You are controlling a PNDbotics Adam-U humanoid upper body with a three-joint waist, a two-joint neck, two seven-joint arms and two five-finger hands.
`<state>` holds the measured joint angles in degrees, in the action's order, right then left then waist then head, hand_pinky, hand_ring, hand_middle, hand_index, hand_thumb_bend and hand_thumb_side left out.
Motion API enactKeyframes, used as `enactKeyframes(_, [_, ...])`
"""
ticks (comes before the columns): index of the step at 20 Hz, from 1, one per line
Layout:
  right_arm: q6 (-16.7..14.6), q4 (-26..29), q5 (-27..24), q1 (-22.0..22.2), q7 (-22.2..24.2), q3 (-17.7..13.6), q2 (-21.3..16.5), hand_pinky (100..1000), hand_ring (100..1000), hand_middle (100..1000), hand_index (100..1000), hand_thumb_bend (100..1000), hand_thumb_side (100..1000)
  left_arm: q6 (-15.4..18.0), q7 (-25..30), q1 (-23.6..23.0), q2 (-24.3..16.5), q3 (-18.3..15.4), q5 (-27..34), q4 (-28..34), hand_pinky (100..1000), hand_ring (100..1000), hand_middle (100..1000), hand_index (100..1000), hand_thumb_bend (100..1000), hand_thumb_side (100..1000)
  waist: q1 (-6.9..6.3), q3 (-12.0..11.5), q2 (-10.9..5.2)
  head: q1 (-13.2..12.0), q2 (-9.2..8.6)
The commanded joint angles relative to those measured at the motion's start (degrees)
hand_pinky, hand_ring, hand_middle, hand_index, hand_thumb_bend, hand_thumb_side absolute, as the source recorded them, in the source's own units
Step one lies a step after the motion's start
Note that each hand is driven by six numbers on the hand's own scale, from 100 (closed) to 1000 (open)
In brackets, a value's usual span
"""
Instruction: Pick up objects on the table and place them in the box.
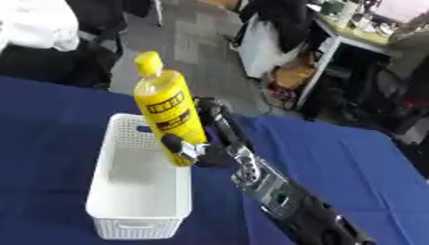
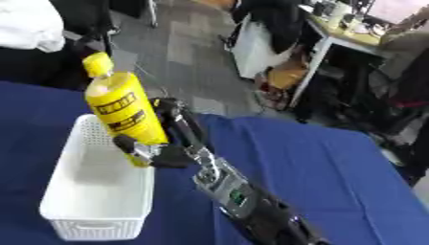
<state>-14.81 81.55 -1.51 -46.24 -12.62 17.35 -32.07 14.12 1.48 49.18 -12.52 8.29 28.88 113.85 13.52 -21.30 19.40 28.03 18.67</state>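
Note:
A tall yellow bottle [image 1: 168,111] with a yellow cap and black lettering hangs nearly upright, leaning a little left, over the right rim of the white perforated box [image 1: 138,215]. My right hand [image 1: 204,150] comes in from the lower right and is shut on the bottle's lower half, thumb on its front and fingers behind it. The bottle's base is level with the box's right wall. The box's inside looks bare white. My left hand is out of sight in both views.
A blue cloth [image 1: 335,158] covers the table on both sides of the box. My right forearm [image 1: 289,198] crosses the cloth toward the lower right. Beyond the table's far edge are a grey floor, a desk [image 1: 356,40] and seated people.

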Motion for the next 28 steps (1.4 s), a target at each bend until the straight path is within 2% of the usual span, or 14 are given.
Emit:
enactKeyframes(1, [-1.7, -0.7, -4.1, -1.0, -0.2, -0.7, -1.0, 100, 100, 100, 228, 297, 612, 0.1, -0.1, 1.2, 0.3, -0.5, -0.1, 0.7, 640, 599, 812, 830, 289, 858, -0.57, 0.1, -0.81, -0.2, -0.50])
enactKeyframes(5, [-4.9, -3.5, -5.6, -1.1, 0.7, -1.8, -0.8, 100, 100, 100, 226, 292, 610, 0.1, -0.3, 1.5, 0.5, -0.6, 0.0, 0.7, 640, 599, 812, 830, 290, 859, -0.57, 0.1, -0.52, -0.1, -1.04])
enactKeyframes(12, [-8.1, -6.5, -14.8, -1.4, 1.6, -1.7, 0.0, 100, 100, 100, 222, 276, 595, 0.0, -0.2, 1.8, 0.8, -0.6, 0.3, 0.7, 640, 600, 812, 831, 291, 857, -0.57, -0.1, -0.24, 0.2, -1.47])
enactKeyframes(21, [-7.2, -7.1, -23.3, -1.5, 2.1, -0.9, -0.4, 100, 100, 100, 213, 243, 605, -0.2, -0.1, 1.8, 1.1, -0.6, 0.9, 0.7, 642, 601, 812, 831, 295, 856, -0.57, -0.3, -0.47, 0.3, -1.99])
enactKeyframes(28, [-6.9, -5.4, -23.4, -2.0, 2.7, -0.4, -2.1, 100, 100, 100, 213, 232, 624, -0.7, -1.4, 1.9, 2.4, -1.0, 1.9, 0.7, 660, 602, 807, 831, 303, 867, -0.57, -0.7, -1.67, 0.6, -2.67])
